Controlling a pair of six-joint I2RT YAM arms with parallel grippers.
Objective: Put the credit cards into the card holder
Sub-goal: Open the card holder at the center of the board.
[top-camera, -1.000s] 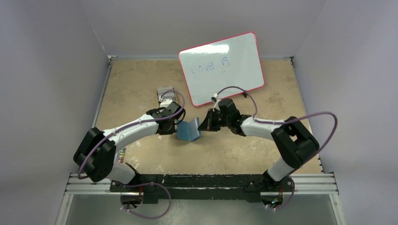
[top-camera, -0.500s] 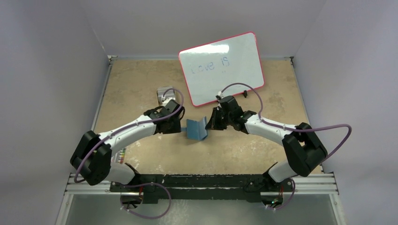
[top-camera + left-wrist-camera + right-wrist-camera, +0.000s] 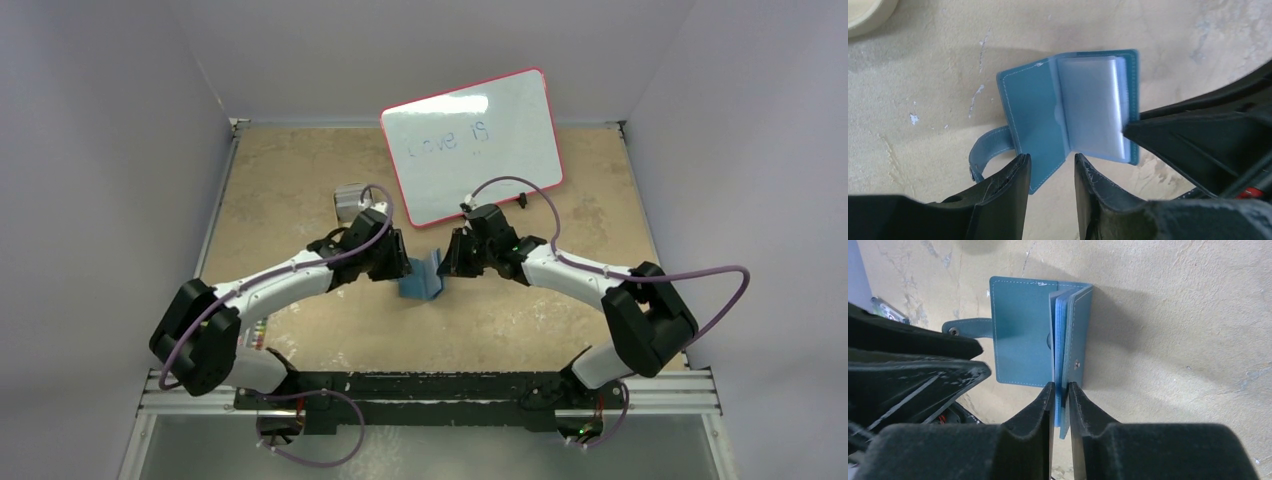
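Item: work table [image 3: 290,170], tan mottled surface with pale scuffs, enclosed left, right and far by plain grey-lilac walls [image 3: 100,150]; metal rail [image 3: 430,392] along the near edge carrying both arm bases. At near left, beside the left arm's elbow, lay a small multicoloured striped card [image 3: 262,328]. At far left of centre sat the credit cards [image 3: 350,196], a grey-silver stack, apart from both grippers. A pale oval tray [image 3: 863,12] showed only as a corner in the left wrist view. The left gripper [image 3: 1050,162] stood part-open, holding nothing, a corner of the card holder [image 3: 1030,115] lying in the gap between its tips. The card holder lay mid-table, opened, its snap tab [image 3: 985,152] pointing left, clear sleeves [image 3: 1093,110] showing, and its right flap raised. The right gripper [image 3: 1061,387] was nearly closed, that flap and the sleeves standing between its jaws; whether they pressed could not be told. A red-rimmed whiteboard [image 3: 470,145] with faint blue writing leaned at the far side. Compared with a second earlier: the card holder sat slightly further right, the left gripper had let go its edge, the right elbow had swung rightward, and the whiteboard and cards were unmoved.
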